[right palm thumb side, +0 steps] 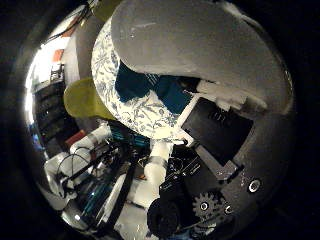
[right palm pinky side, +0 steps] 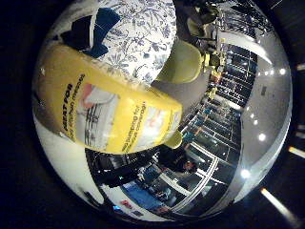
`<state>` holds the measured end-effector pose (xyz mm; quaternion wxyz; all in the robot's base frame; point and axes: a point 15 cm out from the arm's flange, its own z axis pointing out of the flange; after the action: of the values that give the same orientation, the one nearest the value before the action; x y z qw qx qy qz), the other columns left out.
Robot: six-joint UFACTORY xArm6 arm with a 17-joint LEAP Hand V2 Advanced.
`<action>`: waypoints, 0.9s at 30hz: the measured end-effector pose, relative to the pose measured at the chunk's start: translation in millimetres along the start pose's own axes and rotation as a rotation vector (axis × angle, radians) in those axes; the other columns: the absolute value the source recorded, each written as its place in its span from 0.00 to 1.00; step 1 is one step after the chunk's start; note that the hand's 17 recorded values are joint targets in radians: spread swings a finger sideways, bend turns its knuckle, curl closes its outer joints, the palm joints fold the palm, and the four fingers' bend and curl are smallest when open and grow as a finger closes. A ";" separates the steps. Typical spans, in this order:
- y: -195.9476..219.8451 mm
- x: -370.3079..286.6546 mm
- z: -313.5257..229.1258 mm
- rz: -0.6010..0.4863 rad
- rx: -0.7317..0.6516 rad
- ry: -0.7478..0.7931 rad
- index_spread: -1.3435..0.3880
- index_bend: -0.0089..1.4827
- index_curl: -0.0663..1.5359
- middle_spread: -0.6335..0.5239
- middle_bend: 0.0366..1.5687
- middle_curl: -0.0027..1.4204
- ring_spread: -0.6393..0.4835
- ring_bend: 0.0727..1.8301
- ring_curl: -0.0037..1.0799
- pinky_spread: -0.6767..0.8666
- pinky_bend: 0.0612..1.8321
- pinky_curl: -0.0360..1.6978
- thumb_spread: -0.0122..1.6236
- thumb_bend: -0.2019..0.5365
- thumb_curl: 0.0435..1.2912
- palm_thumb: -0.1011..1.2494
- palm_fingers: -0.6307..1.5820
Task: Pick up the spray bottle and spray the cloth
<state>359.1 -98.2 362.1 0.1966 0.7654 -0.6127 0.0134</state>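
The yellow spray bottle (right palm pinky side: pixel 109 114) with a printed label fills much of the little finger side view, tilted and very close to my palm. It hangs above the table and touches nothing there. In the thumb side view a large pale rounded surface (right palm thumb side: pixel 200 45) presses close to the palm; I cannot tell if it is part of the bottle. My hand (right palm thumb side: pixel 217 127) shows white and black fingers bent in beside that surface. The dark blue cloth (right palm thumb side: pixel 145 87) lies crumpled on the round table with the floral cover (right palm thumb side: pixel 107 65), beyond the bottle.
A yellow-green chair (right palm pinky side: pixel 183 62) stands at the table's edge. The white arm segments (right palm thumb side: pixel 155 170) and a geared part (right palm thumb side: pixel 207 205) of the hand show close below the camera in the thumb side view. Shelves (right palm pinky side: pixel 224 95) and ceiling lights (right palm pinky side: pixel 262 136) fill the room behind.
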 end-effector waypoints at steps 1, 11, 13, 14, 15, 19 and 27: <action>-0.3 -1.0 -0.5 -0.003 0.003 -0.004 0.68 0.78 0.46 0.49 0.85 0.40 0.43 0.78 0.54 0.28 0.54 0.72 0.59 0.25 0.54 0.87 0.83; -3.4 -27.2 -28.4 -0.022 0.089 -0.128 0.67 0.79 0.45 0.49 0.85 0.40 0.43 0.78 0.54 0.27 0.54 0.72 0.59 0.25 0.54 0.87 0.83; -4.6 -40.7 -51.1 -0.028 0.146 -0.196 0.67 0.79 0.45 0.49 0.85 0.40 0.43 0.78 0.54 0.27 0.54 0.72 0.59 0.26 0.53 0.87 0.83; -5.8 -47.8 -60.5 -0.037 0.170 -0.229 0.67 0.79 0.45 0.49 0.85 0.40 0.43 0.77 0.54 0.27 0.54 0.72 0.59 0.26 0.53 0.87 0.83; -7.0 -55.2 -68.9 -0.044 0.193 -0.262 0.67 0.79 0.45 0.49 0.85 0.40 0.43 0.77 0.54 0.27 0.54 0.72 0.59 0.26 0.54 0.88 0.83; -12.8 -91.0 -103.6 -0.081 0.291 -0.414 0.67 0.79 0.45 0.49 0.85 0.40 0.43 0.77 0.54 0.27 0.54 0.72 0.59 0.26 0.54 0.89 0.83; -28.8 -143.4 -170.8 -0.137 0.490 -0.644 0.67 0.78 0.45 0.49 0.85 0.40 0.44 0.78 0.54 0.28 0.54 0.72 0.59 0.26 0.54 0.90 0.84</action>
<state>388.1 94.7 474.0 -0.1931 0.7938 -0.5690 -0.0944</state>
